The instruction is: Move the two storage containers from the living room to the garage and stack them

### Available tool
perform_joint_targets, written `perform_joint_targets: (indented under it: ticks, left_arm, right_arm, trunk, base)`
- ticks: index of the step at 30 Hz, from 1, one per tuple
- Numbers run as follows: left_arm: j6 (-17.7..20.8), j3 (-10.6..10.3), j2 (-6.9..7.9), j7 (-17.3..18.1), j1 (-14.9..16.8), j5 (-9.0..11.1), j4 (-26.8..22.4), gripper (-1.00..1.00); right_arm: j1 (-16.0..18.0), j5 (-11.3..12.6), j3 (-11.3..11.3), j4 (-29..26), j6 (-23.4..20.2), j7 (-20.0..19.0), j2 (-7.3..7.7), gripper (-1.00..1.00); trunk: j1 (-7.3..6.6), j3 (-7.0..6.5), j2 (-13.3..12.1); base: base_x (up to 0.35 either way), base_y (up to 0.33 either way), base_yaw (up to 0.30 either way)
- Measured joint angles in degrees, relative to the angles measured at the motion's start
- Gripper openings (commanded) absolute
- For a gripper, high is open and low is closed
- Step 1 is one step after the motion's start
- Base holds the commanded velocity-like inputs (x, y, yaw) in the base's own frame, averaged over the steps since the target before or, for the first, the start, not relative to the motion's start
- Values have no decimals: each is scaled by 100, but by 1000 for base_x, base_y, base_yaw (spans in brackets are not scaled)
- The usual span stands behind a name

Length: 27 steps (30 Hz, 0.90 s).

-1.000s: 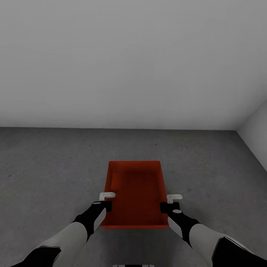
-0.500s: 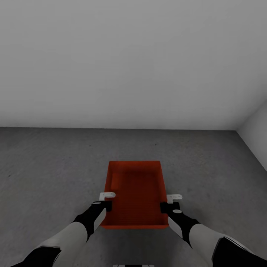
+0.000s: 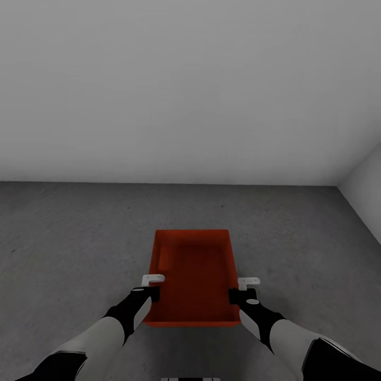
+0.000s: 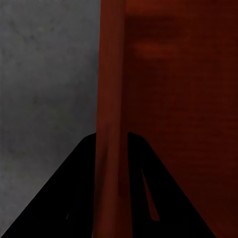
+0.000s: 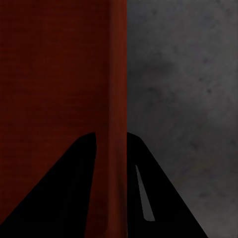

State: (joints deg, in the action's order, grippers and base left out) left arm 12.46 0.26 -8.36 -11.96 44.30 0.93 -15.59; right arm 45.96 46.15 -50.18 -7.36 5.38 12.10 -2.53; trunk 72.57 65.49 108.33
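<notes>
Nothing has shifted since the earlier pictures: arms, bin and camera sit just as they did. One orange-red bin [image 3: 193, 275] shows in the head view, open at the top, held between two grippers over the dark grey concrete floor [image 3: 69, 238] of the garage, in front of a plain grey-white wall [image 3: 180, 90]. A second wall [image 3: 365, 190] meets it at the room's right corner.

The left gripper [image 3: 152, 286] pinches the bin's left side wall near the robot's end, and the right gripper [image 3: 242, 289] pinches the right side wall opposite it. In the left wrist view the thin ribbed wall [image 4: 111, 148] runs straight between the two black fingers [image 4: 64, 198], one finger outside the bin and one inside. The right wrist view shows the same: the wall [image 5: 111, 148] is clamped between the fingers [image 5: 158, 198], with bare concrete beside it.

Whether the bin's bottom touches the floor cannot be told.
</notes>
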Motion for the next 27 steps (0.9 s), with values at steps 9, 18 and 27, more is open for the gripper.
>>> perform_joint_targets:
  ticks: [9,18,27]
  left_arm:
    - [28,-15,10,5,-1,10,-4,-100]
    - [8,-9,-2,-7,0,8,-8,-100]
    - [8,-13,-2,-11,0,14,-7,-100]
  right_arm:
    - [-2,4,10,28,0,-1,-20,-100]
    - [-1,5,-1,-7,-1,-1,5,-100]
    - [-1,1,2,-2,-1,-2,3,-100]
  trunk:
    - [197,161,359]
    - [198,162,361]
    - [395,323,720]
  base:
    - [0,0,0]
    - [0,0,0]
    - [0,0,0]
